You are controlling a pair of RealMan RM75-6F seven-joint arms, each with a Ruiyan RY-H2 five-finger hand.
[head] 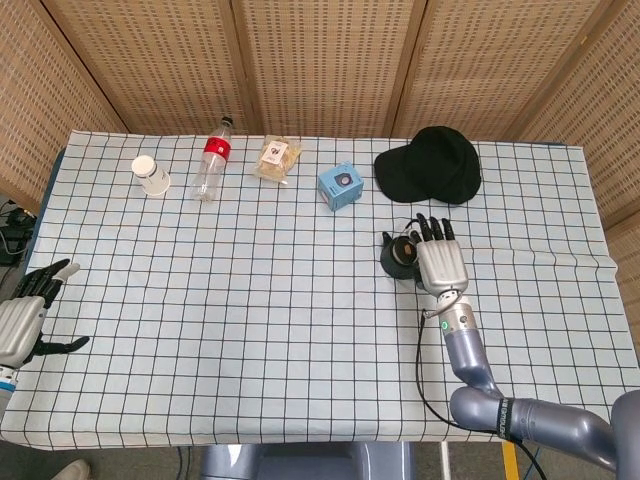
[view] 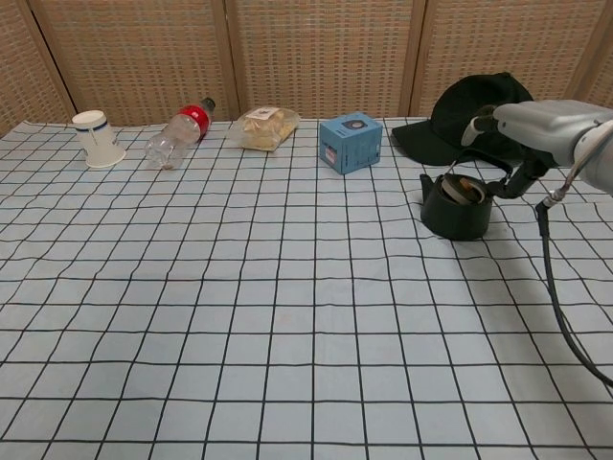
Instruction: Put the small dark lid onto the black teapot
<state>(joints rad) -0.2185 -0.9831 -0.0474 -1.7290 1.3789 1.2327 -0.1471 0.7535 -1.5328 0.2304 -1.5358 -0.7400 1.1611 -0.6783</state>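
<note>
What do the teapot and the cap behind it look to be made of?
Black teapot: matte, dull dark body without sharp highlights, probably cast iron or dark ceramic; can't tell which. Black cap: soft fabric, slumped crown and non-reflective surface.

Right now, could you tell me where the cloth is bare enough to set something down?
The whole near and middle cloth is bare, from the left hand across to the right hand. It is crowded along the far edge: paper cup, bottle, snack bag, blue box, black cap, then the black teapot.
</note>
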